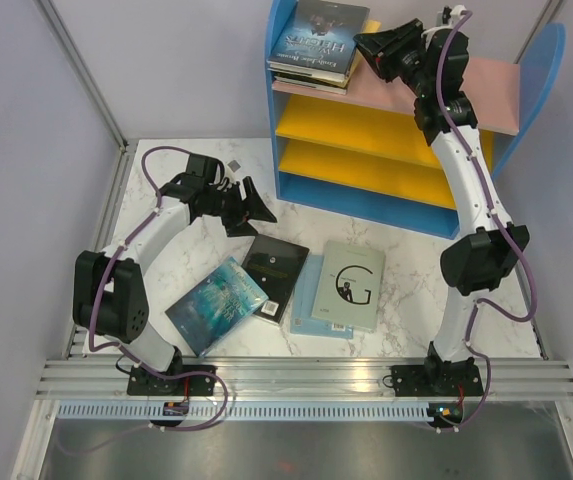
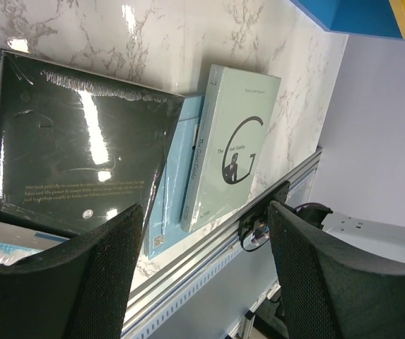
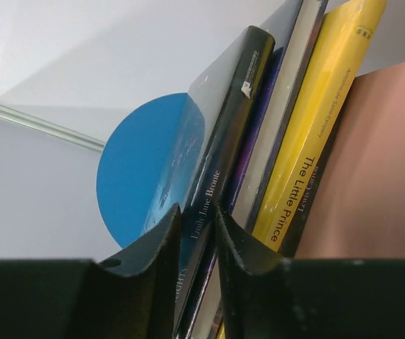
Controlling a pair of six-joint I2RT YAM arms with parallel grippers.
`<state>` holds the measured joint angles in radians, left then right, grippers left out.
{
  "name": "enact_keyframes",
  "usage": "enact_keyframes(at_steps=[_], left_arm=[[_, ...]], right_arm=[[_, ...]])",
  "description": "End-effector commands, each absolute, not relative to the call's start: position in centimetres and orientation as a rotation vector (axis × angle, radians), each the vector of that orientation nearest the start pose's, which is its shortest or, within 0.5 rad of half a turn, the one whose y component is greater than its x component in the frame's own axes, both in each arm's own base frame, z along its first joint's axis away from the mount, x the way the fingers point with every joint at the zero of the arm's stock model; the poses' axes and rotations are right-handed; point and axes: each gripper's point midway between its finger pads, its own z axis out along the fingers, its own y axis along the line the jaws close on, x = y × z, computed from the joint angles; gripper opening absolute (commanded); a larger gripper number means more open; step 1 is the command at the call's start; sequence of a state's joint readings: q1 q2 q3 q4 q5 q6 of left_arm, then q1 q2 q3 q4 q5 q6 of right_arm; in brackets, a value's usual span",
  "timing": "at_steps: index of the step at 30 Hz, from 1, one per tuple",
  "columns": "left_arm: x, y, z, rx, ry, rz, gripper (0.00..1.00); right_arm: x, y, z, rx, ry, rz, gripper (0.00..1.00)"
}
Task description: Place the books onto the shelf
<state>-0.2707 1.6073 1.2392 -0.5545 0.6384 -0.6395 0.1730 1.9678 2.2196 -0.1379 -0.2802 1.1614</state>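
Shelf (image 1: 366, 128) holds a book stack (image 1: 318, 45) on its pink top board (image 1: 486, 92), right gripper (image 1: 368, 45) barely parted at the stack's edge (grip cannot be told); left gripper (image 1: 249, 208) gapes over the unshelved black book (image 1: 274, 268), probably light, stiff, slippery: pinch its edge.

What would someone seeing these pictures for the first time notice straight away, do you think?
Probably the bright shelf at the back, blue-sided with a pink top, where the right gripper meets a stack of books. Then the teal-blue book, black book and pale Great Gatsby lying on the marble table, the open left gripper hovering by the black one.
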Motion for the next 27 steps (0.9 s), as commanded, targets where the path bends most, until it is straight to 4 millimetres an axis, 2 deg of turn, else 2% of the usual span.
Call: enact_keyframes(at_steps=[1,3,5,6,8,9,11,12,13,14,15,17,18,19,20,21,22,23,24,26,27], left_arm=[[32.8,-21.8,18.9,-0.125,2.551,-1.184,0.75],[32.7,-21.6,19.0,-0.118,2.548,-1.178,0.75],[32.7,-21.3,19.1,-0.112,2.540,-1.156,0.75],[32.6,-21.2,19.1,-0.111,2.542,-1.152,0.75],[32.7,-21.1,19.3,-0.107,2.534,-1.136,0.75],[32.7,-21.0,19.5,-0.106,2.530,-1.133,0.75],[32.8,-20.8,19.8,-0.110,2.520,-1.112,0.75],[32.7,-20.6,20.2,-0.110,2.511,-1.104,0.75],[32.8,-20.4,20.3,-0.116,2.505,-1.082,0.75],[32.7,-20.3,20.4,-0.121,2.501,-1.072,0.75],[32.5,-20.2,21.1,-0.114,2.482,-1.066,0.75],[32.2,-20.4,21.2,-0.094,2.476,-1.059,0.75],[31.8,-20.8,21.4,-0.066,2.475,-1.059,0.75],[31.6,-21.2,21.5,-0.039,2.470,-1.042,0.76],[30.6,-22.6,21.4,0.029,2.481,-1.043,0.76],[29.5,-24.1,21.1,0.087,2.496,-1.032,0.76],[29.5,-24.1,21.1,0.088,2.496,-1.032,0.76],[28.2,-25.5,20.4,0.136,2.523,-1.027,0.76],[27.6,-26.2,20.0,0.156,2.539,-1.024,0.76],[25.9,-27.7,18.5,0.221,2.587,-1.003,0.76],[25.4,-28.1,17.8,0.232,2.608,-1.001,0.76]], right_arm=[[54.1,18.5,50.2,0.472,1.487,1.251,0.33],[53.3,16.5,51.1,0.458,1.464,1.199,0.37],[52.3,15.6,52.1,0.418,1.452,1.176,0.40],[51.2,15.0,53.3,0.389,1.433,1.151,0.42],[50.3,13.7,53.9,0.375,1.428,1.114,0.47],[49.0,13.0,54.7,0.351,1.416,1.087,0.49],[47.5,12.4,55.1,0.336,1.421,1.054,0.56],[45.9,12.0,55.8,0.320,1.412,1.035,0.60],[45.0,12.0,55.6,0.297,1.426,1.004,0.67],[42.4,11.6,57.2,0.270,1.394,0.986,0.70],[42.0,11.6,55.8,0.273,1.428,0.973,0.73],[39.8,11.5,55.0,0.244,1.453,0.944,0.81],[37.6,11.6,54.2,0.223,1.471,0.947,0.83],[36.6,11.6,53.0,0.220,1.508,0.940,0.98],[35.5,11.7,52.0,0.200,1.532,0.925,0.98],[31.6,11.6,50.9,0.176,1.548,0.916,0.98],[32.3,11.6,48.2,0.207,1.620,0.915,0.98],[31.3,11.6,46.6,0.214,1.653,0.906,0.98],[29.6,11.5,44.3,0.220,1.693,0.899,0.98],[27.6,11.3,40.5,0.252,1.797,0.879,0.98],[26.6,11.1,37.8,0.281,1.855,0.867,0.98]])
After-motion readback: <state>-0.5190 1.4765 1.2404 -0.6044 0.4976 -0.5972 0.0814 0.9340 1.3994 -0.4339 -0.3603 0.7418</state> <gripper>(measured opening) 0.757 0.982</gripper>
